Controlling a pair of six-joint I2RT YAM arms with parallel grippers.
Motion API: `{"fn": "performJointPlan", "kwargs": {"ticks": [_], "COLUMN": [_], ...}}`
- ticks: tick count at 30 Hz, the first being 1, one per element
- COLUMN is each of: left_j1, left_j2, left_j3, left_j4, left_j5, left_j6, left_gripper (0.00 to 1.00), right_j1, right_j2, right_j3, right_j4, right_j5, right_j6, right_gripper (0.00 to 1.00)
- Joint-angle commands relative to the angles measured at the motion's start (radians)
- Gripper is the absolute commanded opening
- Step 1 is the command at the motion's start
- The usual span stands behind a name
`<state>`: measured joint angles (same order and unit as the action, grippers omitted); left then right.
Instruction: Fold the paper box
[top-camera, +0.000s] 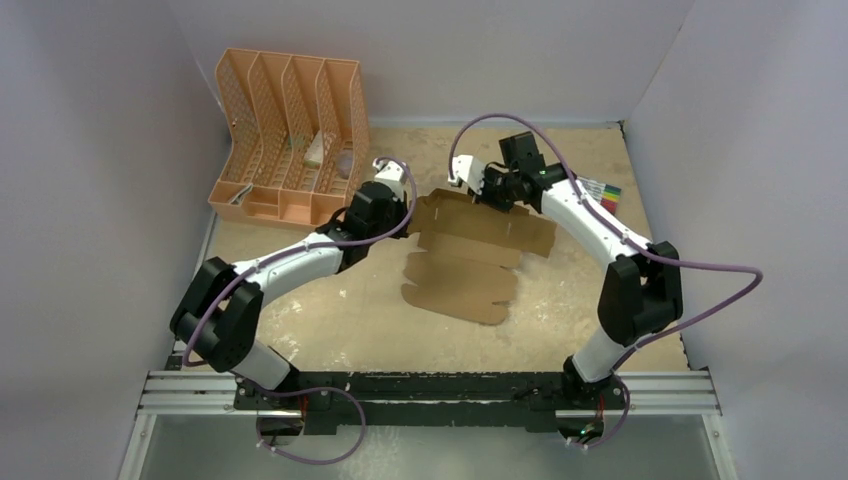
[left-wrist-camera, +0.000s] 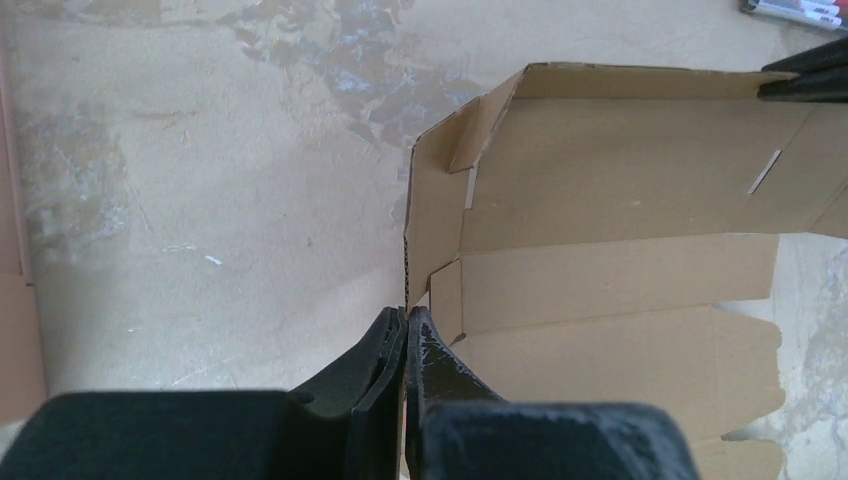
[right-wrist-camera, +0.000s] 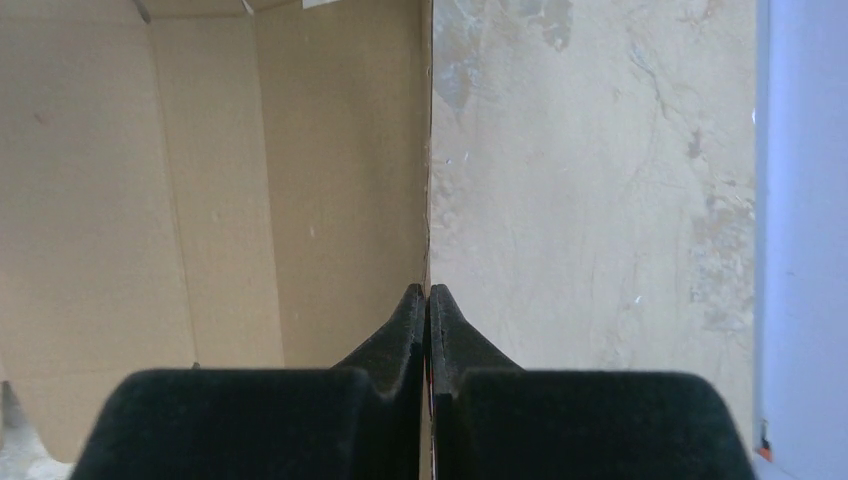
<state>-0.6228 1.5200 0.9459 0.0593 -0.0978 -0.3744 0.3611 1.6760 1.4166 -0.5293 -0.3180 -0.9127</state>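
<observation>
The paper box (top-camera: 470, 262) is a brown cardboard die-cut sheet lying mid-table, with scalloped flaps toward me. Its left side flap and far panel stand raised off the table. My left gripper (top-camera: 413, 203) is shut on the upright left flap; in the left wrist view the pads (left-wrist-camera: 408, 312) pinch the edge of the cardboard (left-wrist-camera: 620, 190). My right gripper (top-camera: 482, 187) is shut on the sheet's far edge; the right wrist view shows its jaws (right-wrist-camera: 427, 290) closed on the thin edge of the cardboard (right-wrist-camera: 200, 200). The right gripper's fingertips (left-wrist-camera: 808, 82) also show in the left wrist view.
A peach-orange slotted file organizer (top-camera: 290, 130) stands at the back left, close behind my left wrist. A bundle of coloured markers (top-camera: 607, 194) lies at the back right. White walls enclose the table on three sides.
</observation>
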Motion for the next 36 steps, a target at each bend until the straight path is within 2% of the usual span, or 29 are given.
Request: {"fn": "performJointPlan", "kwargs": {"ticks": [1,7,17,28,36], "left_j1": [0.005,0.0,-0.067,-0.154,-0.181], "left_j2": [0.028,0.056,0.013,-0.064,-0.063], "left_j3": [-0.05,-0.126,-0.308,-0.401,-0.451], "left_j4": [0.199,0.318,0.467,0.536,0.559], "left_j5": [0.022,0.067,0.035,0.017,0.023], "left_j6": [-0.02,-0.078,-0.175,-0.166,-0.178], "left_gripper": [0.0,0.03,0.09,0.13,0.15], "right_j1": [0.056,0.118,0.237,0.345,0.394], "right_j2": [-0.073,-0.131,-0.225,-0.313,-0.306], "right_j3": [-0.127,-0.287,-0.506,-0.72,-0.853], "right_j4": [0.196,0.387,0.69,0.94,1.123], "right_j5": [0.198,0.289,0.474,0.601,0.649], "right_j6": [-0.039,-0.045,-0.097,-0.234,-0.333], "right_gripper": [0.0,0.0,0.0,0.0,0.0]}}
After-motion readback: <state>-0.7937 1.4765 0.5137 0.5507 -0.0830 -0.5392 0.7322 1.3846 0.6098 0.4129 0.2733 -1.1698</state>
